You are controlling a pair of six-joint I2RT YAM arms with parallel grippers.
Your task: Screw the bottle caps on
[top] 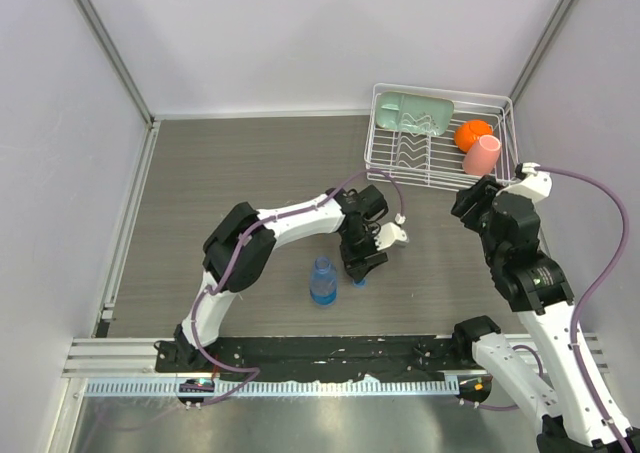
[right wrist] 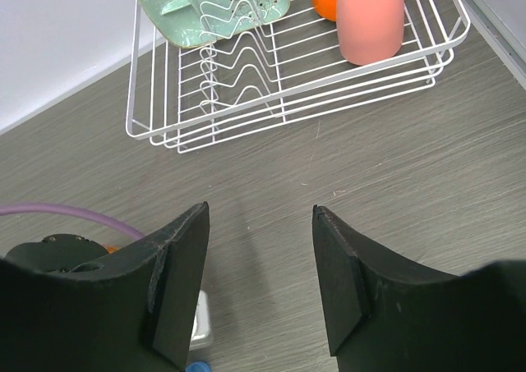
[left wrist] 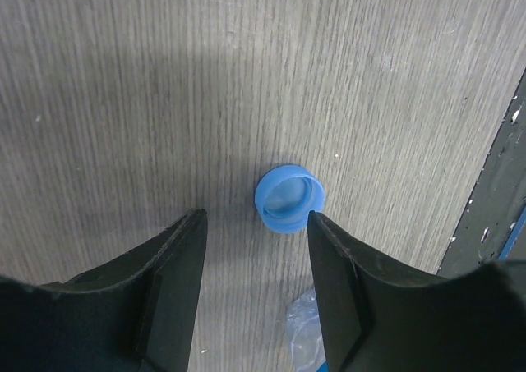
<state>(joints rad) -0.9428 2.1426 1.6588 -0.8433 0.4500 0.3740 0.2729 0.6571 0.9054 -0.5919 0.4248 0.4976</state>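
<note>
The blue cap (left wrist: 289, 198) lies open side up on the wooden table, and it shows in the top view (top: 360, 282) just right of the clear bottle (top: 322, 281) with the blue label, which stands upright and uncapped. My left gripper (left wrist: 256, 216) is open and empty, low over the table, its right fingertip (left wrist: 322, 228) close beside the cap. In the top view the left gripper (top: 362, 268) hangs over the cap. My right gripper (right wrist: 260, 209) is open and empty, held above the table near the rack (top: 465, 205). The orange bottle and orange cap are not clearly in view.
A white wire dish rack (top: 400, 163) stands at the back right with a green plate (top: 412, 113), an orange mug (top: 472, 133) and a pink cup (top: 482, 156). A tiny orange sliver (right wrist: 113, 246) shows beside the left arm. A black rail (top: 330, 351) runs along the near edge.
</note>
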